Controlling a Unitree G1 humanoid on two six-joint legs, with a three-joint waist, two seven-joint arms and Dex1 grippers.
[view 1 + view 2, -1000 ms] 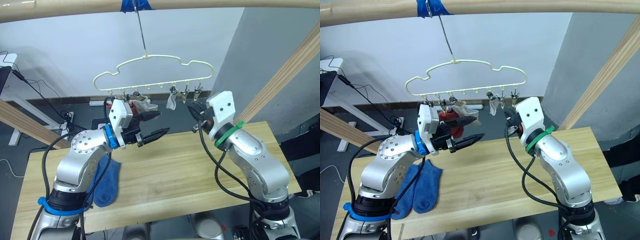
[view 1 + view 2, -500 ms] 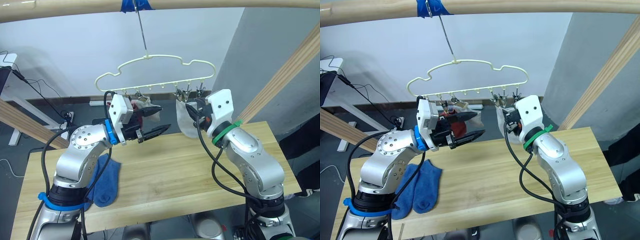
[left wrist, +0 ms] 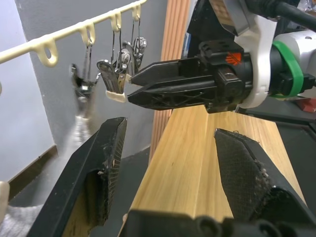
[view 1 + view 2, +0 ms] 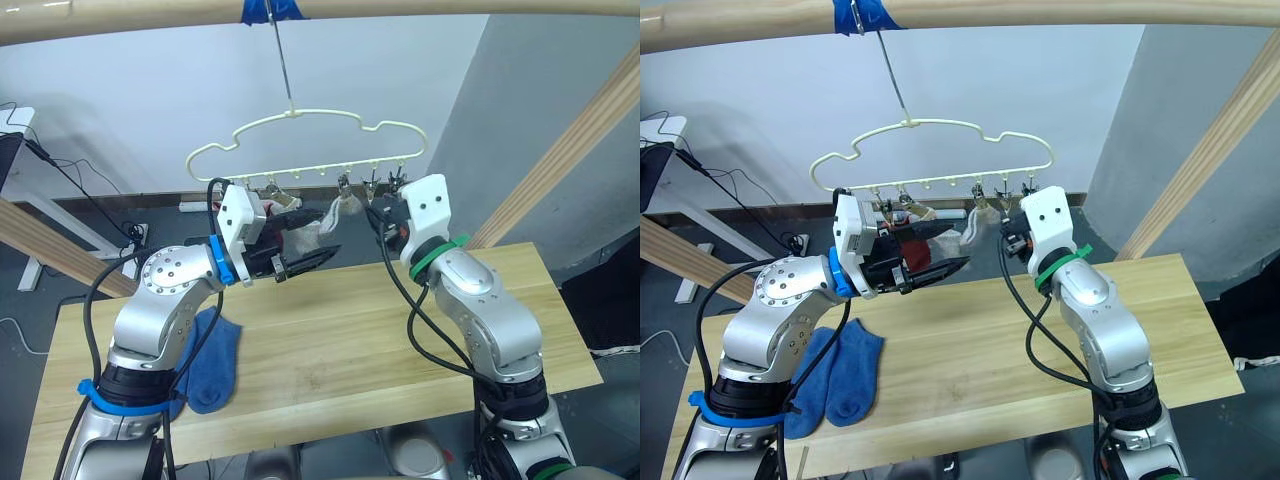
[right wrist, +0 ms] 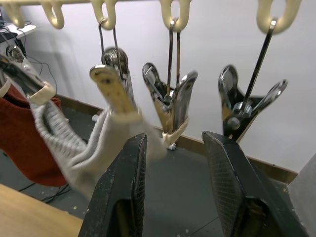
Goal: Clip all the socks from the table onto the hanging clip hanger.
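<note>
Comparing this moment with half a second ago, the light grey sock (image 4: pixel 335 212) no longer hangs broad and loose in front of the right gripper (image 3: pixel 129 85); it now dangles from a metal clip (image 5: pixel 112 84) on the clip hanger (image 4: pixel 305 145), bunched and narrow, and the right gripper has drawn in close under the bar at the hanger's right end. That reads as one more sock pinned, though the hold looks slight: in the right wrist view the knit is caught only by its edge in the clip's mouth.

The right gripper's jaws are parted, with nothing between them; the grey sock hangs just left of them, and two bare clips (image 5: pixel 173 101) hang directly beyond the fingertips. In the left wrist view the same fingers look close together near a clip's pale tip, so the gap is probably modest.

The left gripper (image 4: pixel 310 240) is raised left of centre beneath the bar, jaws wide and empty. A rust red sock (image 4: pixel 908 250) hangs behind it on the hanger's left part, next to a grey one whose clip I cannot make out.

Two blue socks (image 4: pixel 835 375) lie side by side on the table (image 4: pixel 330 350) at its left end, well below and apart from both grippers. By my judgement those are what remains, but the next step is keeping the right gripper up at the hanger's right-hand clips.
</note>
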